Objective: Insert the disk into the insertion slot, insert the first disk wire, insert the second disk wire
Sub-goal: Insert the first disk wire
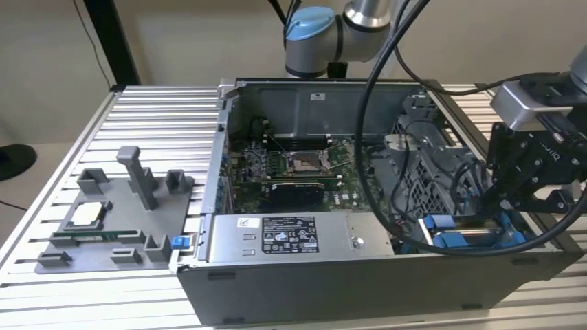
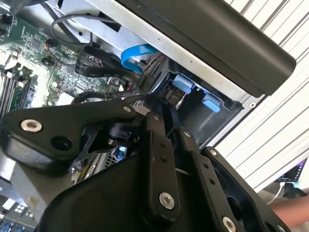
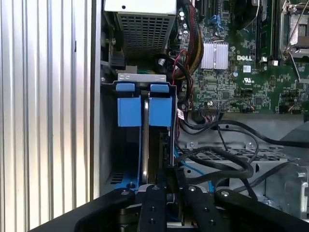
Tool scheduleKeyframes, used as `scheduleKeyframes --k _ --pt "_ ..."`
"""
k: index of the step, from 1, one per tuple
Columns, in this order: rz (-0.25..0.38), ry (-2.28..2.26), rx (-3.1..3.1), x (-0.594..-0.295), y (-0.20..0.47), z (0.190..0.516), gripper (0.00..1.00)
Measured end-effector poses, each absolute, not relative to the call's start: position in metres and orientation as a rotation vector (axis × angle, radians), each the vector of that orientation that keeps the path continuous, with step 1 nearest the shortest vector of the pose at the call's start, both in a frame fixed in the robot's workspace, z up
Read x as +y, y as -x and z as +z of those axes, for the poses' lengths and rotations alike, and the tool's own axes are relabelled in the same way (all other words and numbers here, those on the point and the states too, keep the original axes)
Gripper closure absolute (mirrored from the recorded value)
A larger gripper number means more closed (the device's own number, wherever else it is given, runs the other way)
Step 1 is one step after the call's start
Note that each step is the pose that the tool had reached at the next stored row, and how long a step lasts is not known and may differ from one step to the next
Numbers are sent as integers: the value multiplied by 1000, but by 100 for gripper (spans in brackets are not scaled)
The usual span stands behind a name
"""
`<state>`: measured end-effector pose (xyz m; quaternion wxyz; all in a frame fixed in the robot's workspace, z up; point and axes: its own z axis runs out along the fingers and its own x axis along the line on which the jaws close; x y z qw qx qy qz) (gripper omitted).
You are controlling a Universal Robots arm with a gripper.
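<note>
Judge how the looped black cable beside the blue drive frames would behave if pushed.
Likely floppy: the black cable lies in loose curves over the perforated grey cage in the first wrist view. Probably light, bending aside rather than resisting. It may snag, since several cables cross there.

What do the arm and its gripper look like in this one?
The arm is silver-grey with a light-blue joint cap; black cables loop from it. The gripper is black jointed links with silver screw heads; a grey box sits above it.
</note>
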<state>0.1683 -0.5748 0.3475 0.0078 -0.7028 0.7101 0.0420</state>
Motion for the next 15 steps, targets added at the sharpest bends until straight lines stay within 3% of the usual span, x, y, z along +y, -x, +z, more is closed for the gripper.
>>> scheduleKeyframes --k 15 --pt "131 2197 2220 -575 -170 339 100"
